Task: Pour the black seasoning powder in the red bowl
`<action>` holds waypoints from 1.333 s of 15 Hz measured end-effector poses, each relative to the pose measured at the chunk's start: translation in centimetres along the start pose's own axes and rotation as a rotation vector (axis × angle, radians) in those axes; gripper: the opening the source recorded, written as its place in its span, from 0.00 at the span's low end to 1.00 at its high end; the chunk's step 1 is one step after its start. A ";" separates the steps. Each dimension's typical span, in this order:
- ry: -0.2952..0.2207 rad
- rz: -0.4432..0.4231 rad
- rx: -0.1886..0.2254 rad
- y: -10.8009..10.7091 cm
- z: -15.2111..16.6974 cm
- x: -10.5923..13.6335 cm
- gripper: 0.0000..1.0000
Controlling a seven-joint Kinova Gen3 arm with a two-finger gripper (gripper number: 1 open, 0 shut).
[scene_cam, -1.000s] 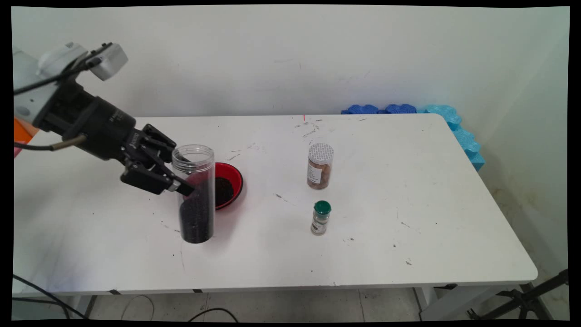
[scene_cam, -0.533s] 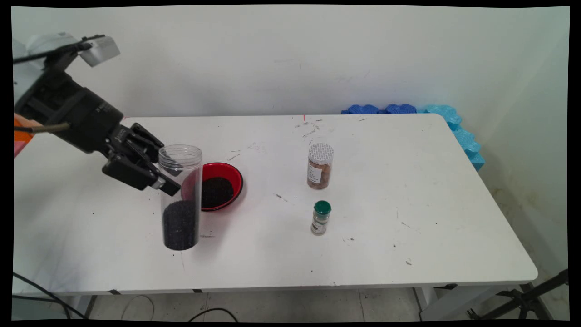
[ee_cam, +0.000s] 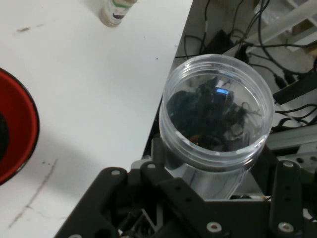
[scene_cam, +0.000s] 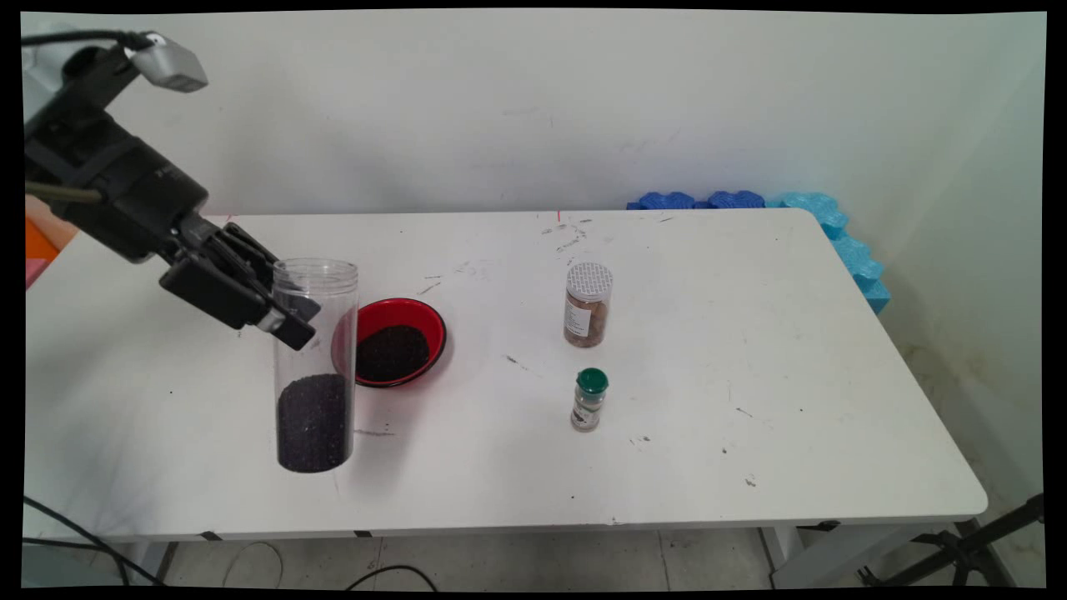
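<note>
Pincer (scene_cam: 288,312) clamped on the upper part of a tall clear jar (scene_cam: 315,367), lidless, upright, roughly a third filled with dark grains. Jar held at the counter's (scene_cam: 750,358) left front, lifted clear of the surface. Just beside the jar, to its right and behind: a red bowl (scene_cam: 392,342) holding a heap of the same dark stuff. Well apart to the right, a brown-filled jar with a silver lid (scene_cam: 588,304) and, nearer the front edge, a small green-capped shaker (scene_cam: 589,400).
</note>
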 end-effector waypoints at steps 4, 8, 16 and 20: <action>-0.001 -0.082 -0.023 -0.8 -0.3 0.3 0.00; -0.004 -0.180 -0.025 -2.0 -0.1 0.4 0.00; 0.000 -0.442 -0.049 -4.6 1.5 1.1 0.00; 0.009 -0.627 -0.067 -5.9 1.9 0.9 0.00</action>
